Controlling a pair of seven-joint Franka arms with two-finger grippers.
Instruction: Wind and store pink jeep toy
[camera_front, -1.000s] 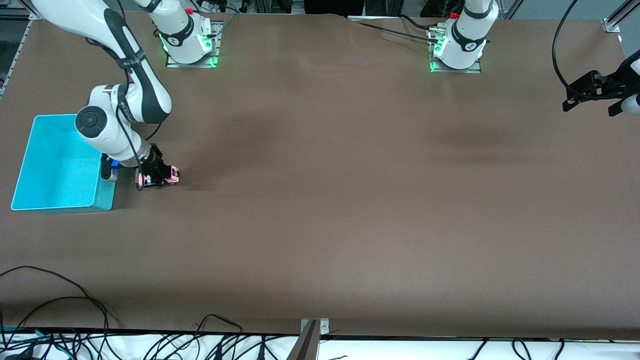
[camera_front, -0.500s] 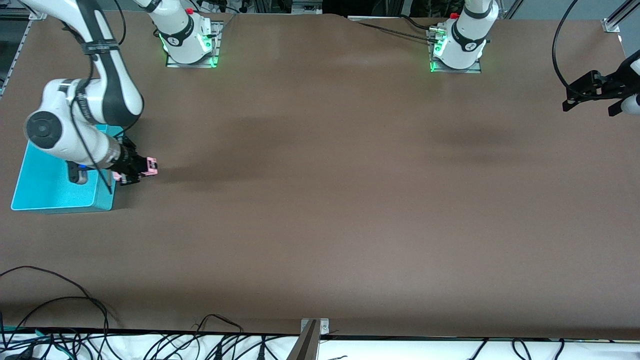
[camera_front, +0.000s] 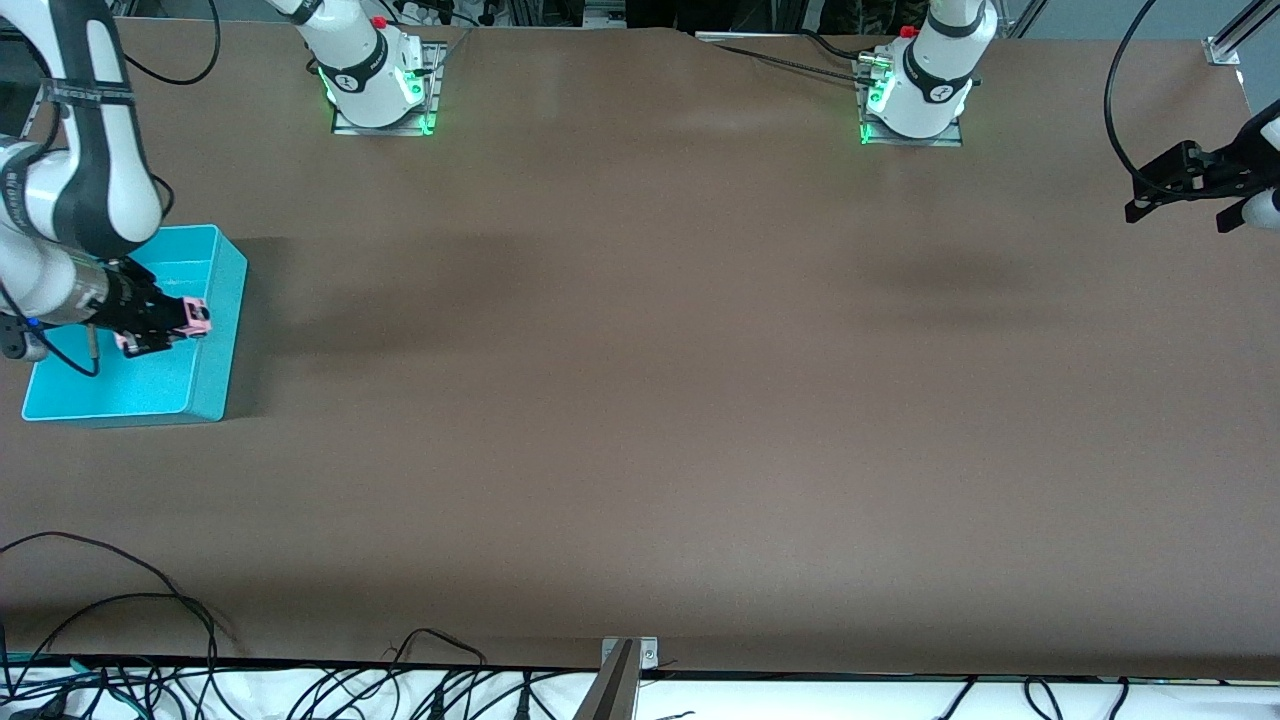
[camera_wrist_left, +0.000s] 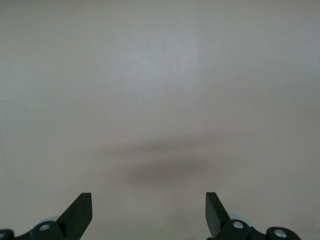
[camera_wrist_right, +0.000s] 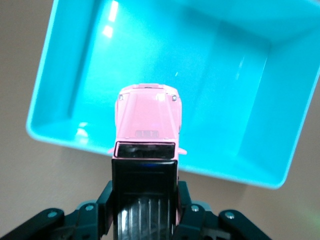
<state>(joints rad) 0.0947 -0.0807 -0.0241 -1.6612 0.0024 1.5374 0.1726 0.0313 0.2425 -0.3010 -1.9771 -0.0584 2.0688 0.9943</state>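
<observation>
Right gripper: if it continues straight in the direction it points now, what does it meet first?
Probably the inside of the turquoise bin. The right gripper, shut on the pink jeep toy, points into the open bin, and nothing else shows in that line. How high it hangs is unclear.

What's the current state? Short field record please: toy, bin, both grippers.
toy: pink jeep, held in the air over the bin
bin: turquoise bin, at the right arm's end of the table, nothing seen inside it
right gripper: shut on the jeep, over the bin
left gripper: open, holds nothing, arm waits over bare table at its own end
</observation>
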